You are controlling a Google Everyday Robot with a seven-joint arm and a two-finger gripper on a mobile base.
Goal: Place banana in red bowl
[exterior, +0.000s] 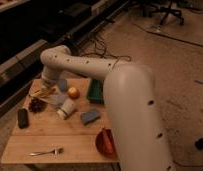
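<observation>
Dim warm light; hand (49,85) over table (70,139)

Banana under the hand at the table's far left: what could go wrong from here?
The hand, shut at the banana, may have a poor grip; whether it holds is hidden. The carry to the red bowl likely passes the orange fruit and the cup, which could get knocked.

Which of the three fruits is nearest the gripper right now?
The banana: pale, elongated, directly under the gripper at the table's far corner. The round orange fruit and dark grapes lie farther off.
</observation>
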